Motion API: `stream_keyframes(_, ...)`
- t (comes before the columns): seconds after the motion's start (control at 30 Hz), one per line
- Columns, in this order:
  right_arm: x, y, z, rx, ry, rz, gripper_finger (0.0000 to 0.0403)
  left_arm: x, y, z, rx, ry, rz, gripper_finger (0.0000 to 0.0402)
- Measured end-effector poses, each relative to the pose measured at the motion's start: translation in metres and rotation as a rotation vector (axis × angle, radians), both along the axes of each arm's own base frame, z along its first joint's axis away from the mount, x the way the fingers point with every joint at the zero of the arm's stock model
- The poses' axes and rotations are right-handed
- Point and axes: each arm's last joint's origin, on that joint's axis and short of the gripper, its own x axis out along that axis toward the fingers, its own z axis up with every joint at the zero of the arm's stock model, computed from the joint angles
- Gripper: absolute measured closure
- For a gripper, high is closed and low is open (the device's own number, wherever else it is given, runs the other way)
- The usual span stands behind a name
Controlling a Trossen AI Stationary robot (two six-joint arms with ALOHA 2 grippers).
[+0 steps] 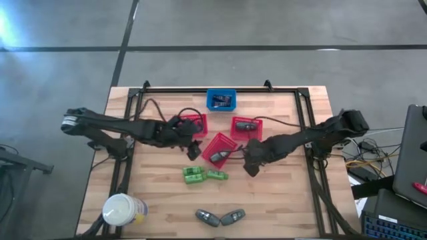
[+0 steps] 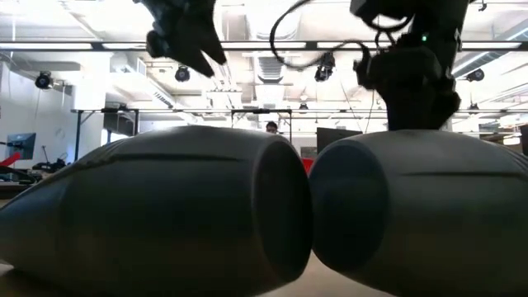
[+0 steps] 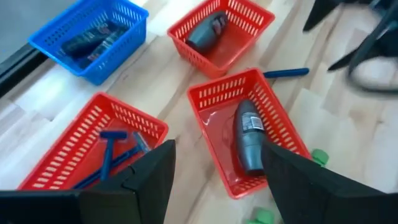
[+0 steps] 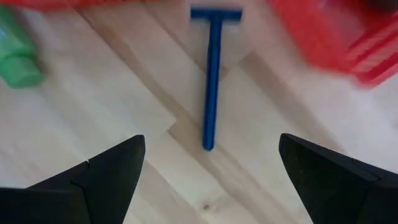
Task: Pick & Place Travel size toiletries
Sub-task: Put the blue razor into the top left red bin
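Right gripper (image 1: 251, 162): held wide open above the bare wood, nothing between its fingers (image 4: 109, 171).
Blue razor (image 4: 211, 74): seen lying flat on the table directly ahead of the right gripper, untouched, head pointing away from it.
Left gripper (image 1: 192, 145): held partly open, nothing gripped; its fingers (image 3: 146, 180) are spread over the near end of the middle red basket (image 3: 217, 99).
Grey bottle (image 3: 249, 137): lying lengthwise in that basket, just ahead of the left gripper.
Left red basket (image 3: 74, 155): beside the left gripper, with blue razors (image 3: 115, 155) inside.
Green pieces (image 1: 203, 175): lying on the wood between the two grippers, towards the front edge.
Two grey bottles (image 1: 220, 217): at the front edge, touching end to end, well apart from both grippers.
Far red basket (image 3: 252, 25): beyond the left gripper, one grey bottle inside.
Blue basket (image 3: 118, 43): farthest off, dark packets inside.
White-topped container (image 1: 120, 209): at the front left corner.
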Motion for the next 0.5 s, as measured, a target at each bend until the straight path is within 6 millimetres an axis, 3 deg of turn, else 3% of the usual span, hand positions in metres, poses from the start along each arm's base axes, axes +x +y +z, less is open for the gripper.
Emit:
stream_keyframes(0.23, 0.013, -0.011, -0.028, 0.097, 0.099, -0.158, 0.0035, -0.020, 0.001, 0.023, -0.042, -0.105, 0.015, 0.0160)
stream_keyframes(0.5, 0.031, -0.020, -0.045, 0.088, 0.047, -0.096, 0.0035, -0.027, 0.002, 0.030, -0.052, -0.141, 0.014, 0.0161)
